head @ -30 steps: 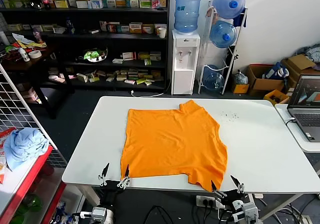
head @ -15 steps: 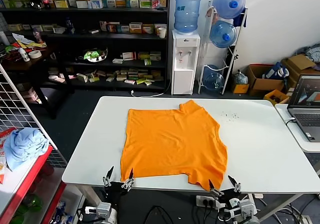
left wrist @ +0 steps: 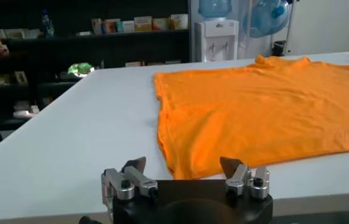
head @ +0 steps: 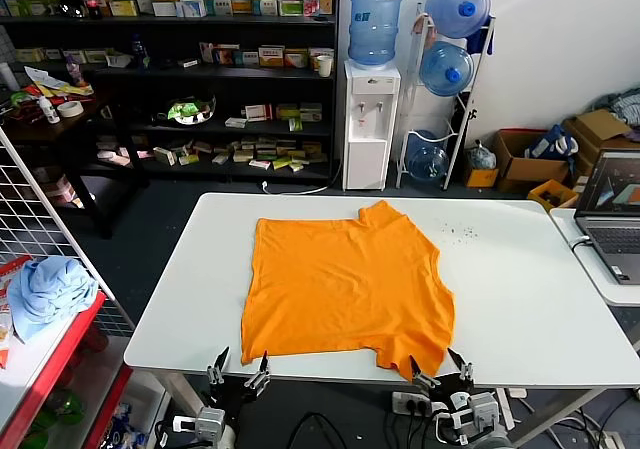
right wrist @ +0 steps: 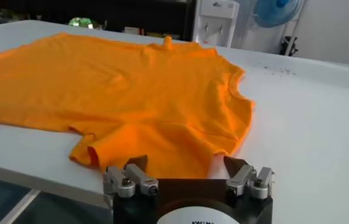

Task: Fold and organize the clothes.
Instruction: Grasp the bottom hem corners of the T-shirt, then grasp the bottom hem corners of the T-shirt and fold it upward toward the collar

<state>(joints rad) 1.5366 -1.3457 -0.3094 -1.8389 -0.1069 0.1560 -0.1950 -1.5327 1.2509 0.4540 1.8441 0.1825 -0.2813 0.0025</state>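
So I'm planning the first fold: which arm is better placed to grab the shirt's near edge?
Right, marginally. The right pincer is open just off the orange T-shirt, at its drooping near corner. The left pincer, also open, sits at the table edge beside the other corner, slightly offset.

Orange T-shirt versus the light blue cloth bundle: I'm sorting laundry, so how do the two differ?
The bright orange thin-fabric T-shirt lies spread flat; the light blue cloth bundle is crumpled in a heap. The T-shirt is on the white table; the bundle sits apart on the red-edged shelf at the left. The T-shirt covers far more area. Both are unfolded fabric.
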